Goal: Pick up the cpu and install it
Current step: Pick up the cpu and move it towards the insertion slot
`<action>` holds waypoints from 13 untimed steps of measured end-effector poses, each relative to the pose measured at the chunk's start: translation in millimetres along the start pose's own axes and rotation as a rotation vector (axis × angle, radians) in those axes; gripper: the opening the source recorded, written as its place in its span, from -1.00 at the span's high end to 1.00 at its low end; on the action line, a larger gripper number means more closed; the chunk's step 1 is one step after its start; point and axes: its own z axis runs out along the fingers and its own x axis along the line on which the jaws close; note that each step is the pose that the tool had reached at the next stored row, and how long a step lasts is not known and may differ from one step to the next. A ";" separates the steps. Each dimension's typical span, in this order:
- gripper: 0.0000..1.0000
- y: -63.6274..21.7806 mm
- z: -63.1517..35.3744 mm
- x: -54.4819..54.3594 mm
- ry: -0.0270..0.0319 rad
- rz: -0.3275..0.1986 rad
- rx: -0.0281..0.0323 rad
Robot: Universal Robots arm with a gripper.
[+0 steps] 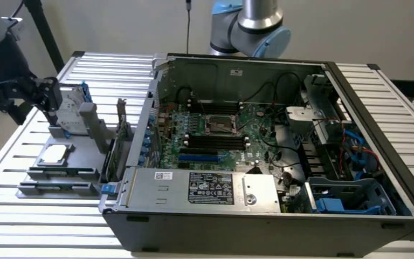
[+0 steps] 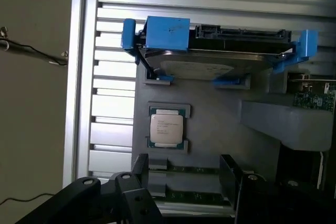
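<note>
No wording is legible on any item. The cpu [image 2: 166,129] carries several printed lines on its lid, too fine to read. The power supply [image 1: 261,191] bears a black label [image 1: 212,189] with white print and a white sticker [image 1: 164,175], and the hard drive [image 2: 247,55] a pale label [image 2: 197,70]; none can be read.

Soft even light, glare on slats [image 2: 113,103], shadowed case [image 1: 228,70]

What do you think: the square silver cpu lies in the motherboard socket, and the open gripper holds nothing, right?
Wrong place: the wrist view shows the square silver cpu in the grey holder tray on the slatted table. The open gripper holds nothing.
</note>
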 end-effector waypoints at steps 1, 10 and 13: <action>-0.31 -0.1 1.9 -0.1 -0.0001 0.001 -0.0001; -0.31 0.4 18.3 5.2 -0.0009 0.022 -0.0002; -0.31 0.7 23.8 7.7 -0.0013 0.028 -0.0004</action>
